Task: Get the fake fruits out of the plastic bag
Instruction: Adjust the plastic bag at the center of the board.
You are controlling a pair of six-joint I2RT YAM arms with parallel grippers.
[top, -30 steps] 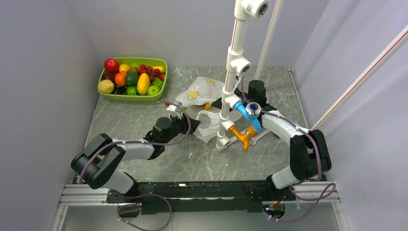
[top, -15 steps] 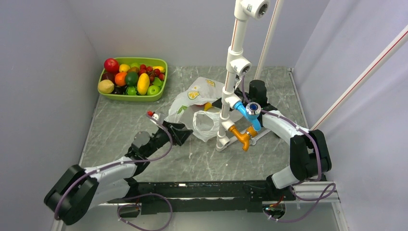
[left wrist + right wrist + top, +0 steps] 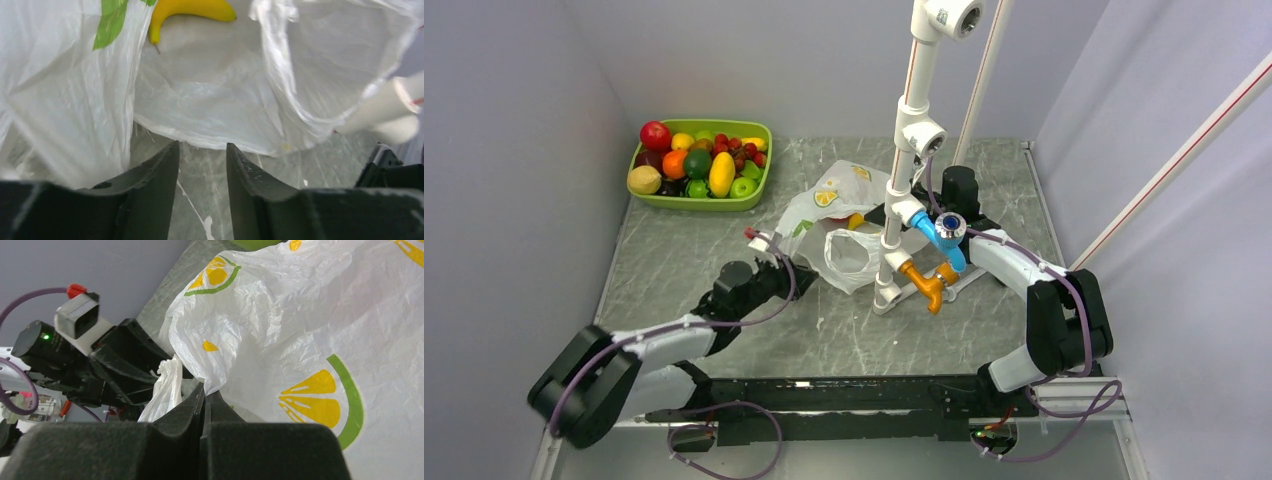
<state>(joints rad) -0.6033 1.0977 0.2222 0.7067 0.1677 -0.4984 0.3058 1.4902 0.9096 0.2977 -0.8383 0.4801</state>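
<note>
White film bag (image 3: 832,190) lies crumpled mid-surface (image 3: 674,260), mouth towards the left arm, and it isn't empty: banana (image 3: 192,7) sits inside at the far end of the opening, on the inner film. A red fruit also shows in the bag from the top view, but the folds hide a lot, so can't rule out more. Right gripper (image 3: 205,390) is closed tight on a pinch of the bag's upper film, holding that side up. Left gripper (image 3: 202,147) has its jaws apart with nothing between them, low over the surface right at the bag's lip and aimed into the mouth; banana is well beyond the tips. Green tray (image 3: 699,204) in the far left corner, well apart from the bag, is packed: red apple (image 3: 655,134), dull yellow round fruit (image 3: 644,180), orange (image 3: 675,163), limes (image 3: 698,162), strawberries (image 3: 739,150), dark apple (image 3: 652,158), long yellow fruit (image 3: 721,173). Can't tell which of those count as unloaded. My read: at least the banana and the red fruit are left, so not done; next job is reaching into the mouth for the banana.
</note>
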